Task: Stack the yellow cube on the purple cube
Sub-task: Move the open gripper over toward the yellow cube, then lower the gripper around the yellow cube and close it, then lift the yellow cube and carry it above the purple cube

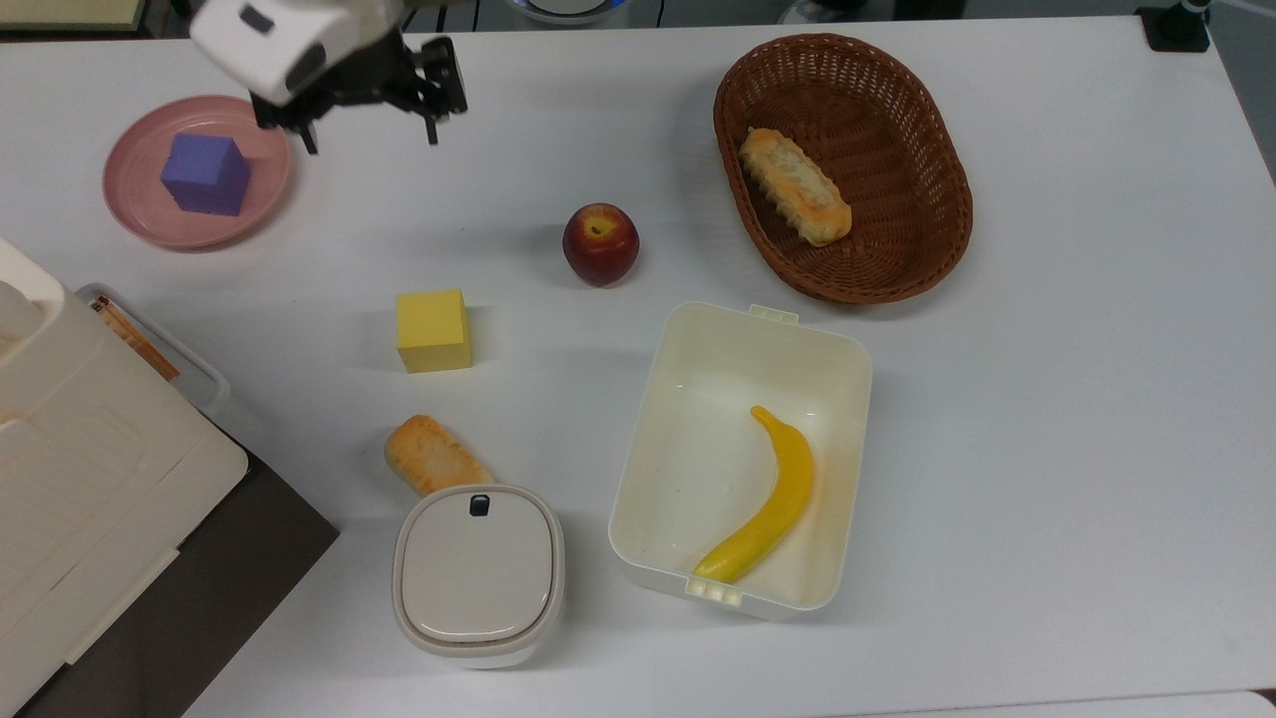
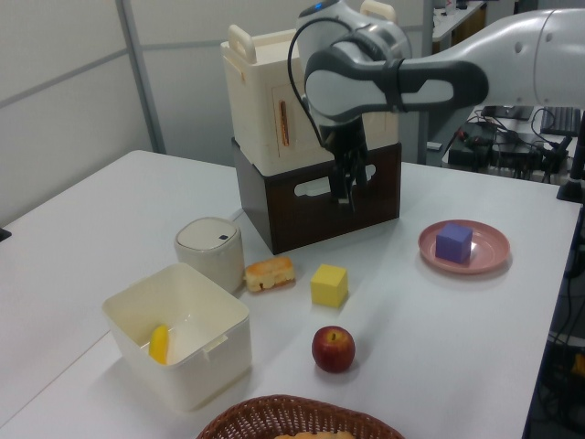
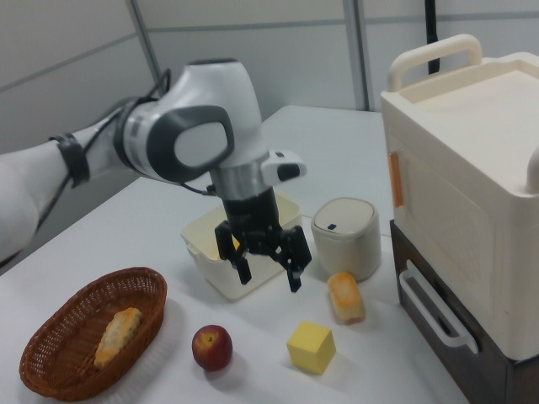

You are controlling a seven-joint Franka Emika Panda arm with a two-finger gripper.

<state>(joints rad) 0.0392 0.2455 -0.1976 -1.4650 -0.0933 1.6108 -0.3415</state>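
You'll find no readable writing on anything here. Your jaws (image 1: 367, 137) hang well apart and hold nothing, up in the air just beside the pink plate (image 1: 264, 194). The purple cube (image 1: 205, 175) sits on that plate. The yellow cube (image 1: 433, 330) rests on the tabletop (image 1: 1047, 399), between apple (image 1: 600, 243) and bread (image 1: 431, 455)

1. Two cubes: one yellow cube (image 1: 433, 328), one purple cube (image 1: 205, 174).
2. Two bread rolls (image 1: 795, 185) (image 1: 432, 455).
3. One apple (image 1: 600, 243).
4. One banana (image 1: 766, 502).
5. One pink plate (image 1: 265, 189).
6. One wicker basket (image 1: 937, 189).
7. One open white box (image 1: 758, 334).
8. One lidded white container (image 1: 478, 575).
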